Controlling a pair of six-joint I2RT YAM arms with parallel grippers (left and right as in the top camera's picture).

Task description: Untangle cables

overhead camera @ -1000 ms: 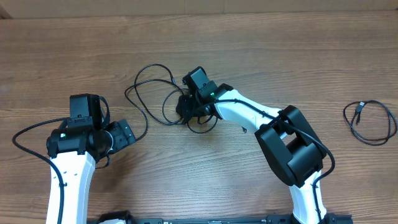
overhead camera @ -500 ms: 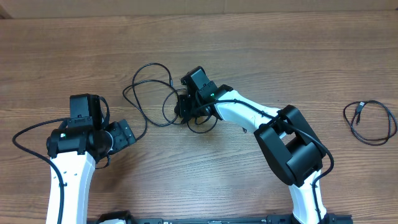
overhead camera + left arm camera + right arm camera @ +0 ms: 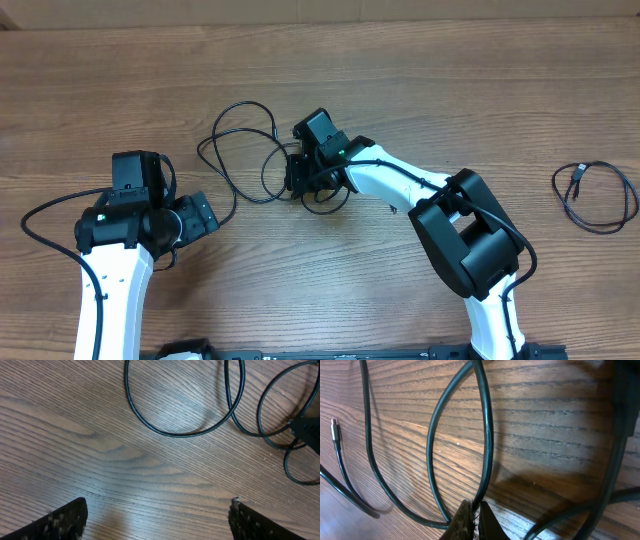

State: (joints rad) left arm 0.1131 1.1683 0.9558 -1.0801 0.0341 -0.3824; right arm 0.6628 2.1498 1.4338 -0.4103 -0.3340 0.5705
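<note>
A tangle of thin black cables [image 3: 240, 150] loops on the wood table, left of centre. My right gripper [image 3: 296, 175] sits at the tangle's right side, shut on one cable strand [image 3: 485, 435], which runs up from between the fingertips [image 3: 476, 512]. A small plug end [image 3: 336, 430] lies at the left of the right wrist view. My left gripper [image 3: 205, 215] is open and empty, raised and to the left of the tangle; its fingertips frame bare wood [image 3: 157, 515], with cable loops [image 3: 185, 432] ahead of it.
A separate coiled black cable [image 3: 595, 195] with a plug lies at the far right of the table. The left arm's thick black cable [image 3: 45, 212] arcs at the left edge. Both arm bases stand at the front.
The right gripper has shifted very slightly with the strand, and the loops beside it moved a little. The left arm has not moved.
</note>
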